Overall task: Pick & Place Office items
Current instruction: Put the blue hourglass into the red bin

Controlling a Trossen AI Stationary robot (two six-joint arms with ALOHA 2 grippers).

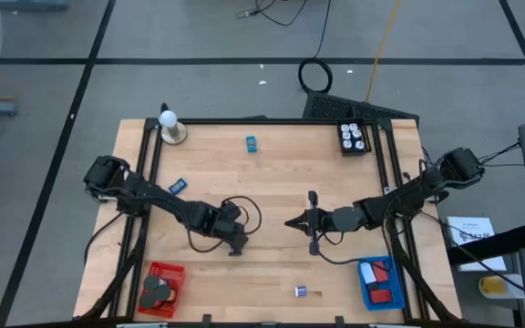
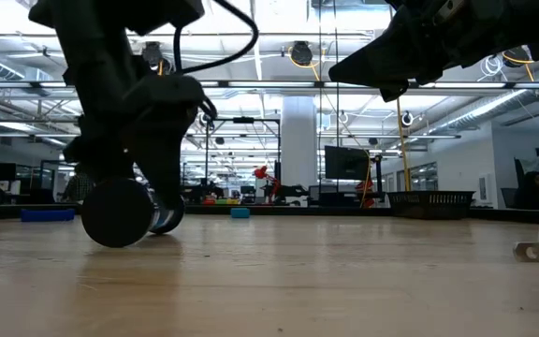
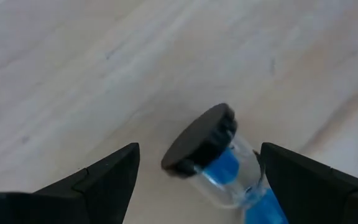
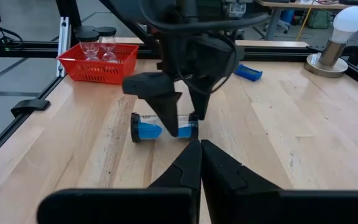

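Observation:
An hourglass (image 3: 219,162) with black end caps and blue sand lies on its side on the wooden table near the middle; the right wrist view shows the same hourglass (image 4: 163,127). My left gripper (image 1: 235,244) comes down over it from above, open, with one finger on each side of the glass (image 3: 199,147). In the low view one black end cap (image 2: 115,213) rests on the table below that arm. My right gripper (image 1: 292,221) is shut (image 4: 199,144) and hovers at mid-table, pointing toward the left gripper.
A red basket (image 1: 162,287) with hourglasses sits at the near left corner, and a blue basket (image 1: 381,282) with a red block at the near right. The white ball on its base (image 1: 169,128), a black tray (image 1: 354,137), a teal piece (image 1: 252,142), a blue piece (image 1: 178,185) and a purple bit (image 1: 301,292) lie around.

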